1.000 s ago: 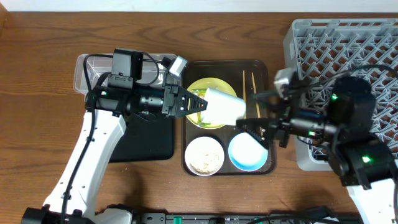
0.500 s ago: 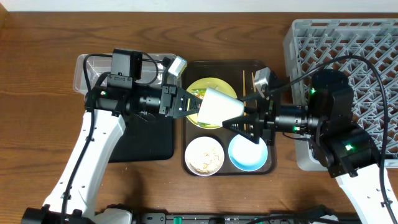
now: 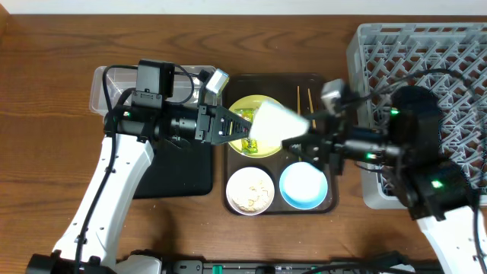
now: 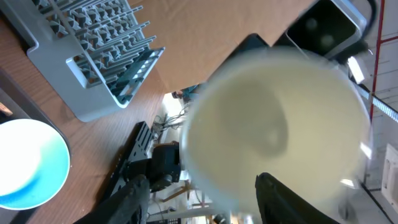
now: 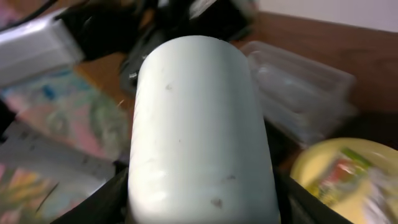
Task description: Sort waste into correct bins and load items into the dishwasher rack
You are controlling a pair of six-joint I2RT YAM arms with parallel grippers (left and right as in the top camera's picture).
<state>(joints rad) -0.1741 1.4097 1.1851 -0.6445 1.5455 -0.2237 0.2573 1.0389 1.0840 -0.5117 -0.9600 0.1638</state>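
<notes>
Two end effectors meet over the dark brown serving tray [image 3: 319, 80], and the white cup [image 3: 275, 122] has just changed owners. A second ago the left end effector [image 3: 240, 127] alone carried it, and half a second ago both were on it. Now the left one's fingers stand spread, with the cup drawn slightly clear of them. The right end effector [image 3: 298, 138] is pinching the cup's far end, its fingers pressed against either side of the wall in the right wrist view. We judge the handover done. The cup hangs on its side above the yellow-green plate [image 3: 251, 103] and can go on to the dishwasher rack [image 3: 426, 53] on the right arm's side.

The cup is a plain, glossy white cylinder, hard and slippery-looking. The plate is round and shiny, with the snack wrapper [image 3: 245, 141] on it. The white bowl [image 3: 249, 190] holds grainy rice scraps, the light-blue bowl [image 3: 303, 186] looks empty, and two thin wooden chopsticks [image 3: 299, 99] lie along the tray. The rack is grey plastic lattice.
</notes>
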